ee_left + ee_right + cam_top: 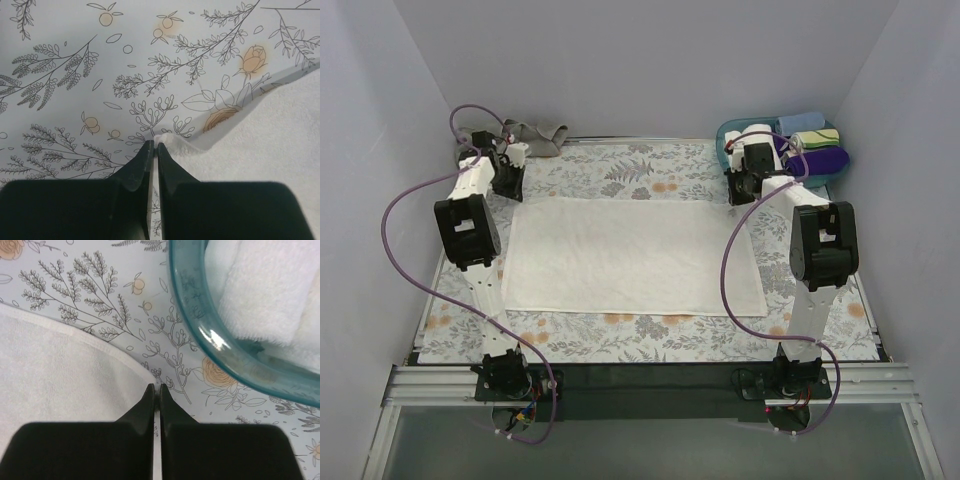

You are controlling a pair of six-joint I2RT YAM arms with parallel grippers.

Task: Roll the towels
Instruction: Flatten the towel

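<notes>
The large white towel point(630, 255) lies spread flat on the floral tablecloth. My left gripper point(510, 190) is at its far left corner, shut on a small tuft of that corner point(162, 136); the jaws point(154, 145) are almost together. My right gripper point(740, 193) is at the far right corner, its jaws point(156, 387) shut with the towel's hemmed edge point(60, 365) pinched at the tips. The grey-beige towel point(532, 135) lies crumpled at the far left, behind the left gripper.
A teal plastic basket point(721, 140) stands at the far right with rolled towels in white, blue, green and purple. Its rim point(200, 325) is close to the right gripper, with a white roll point(265, 285) inside. Plain walls enclose the table.
</notes>
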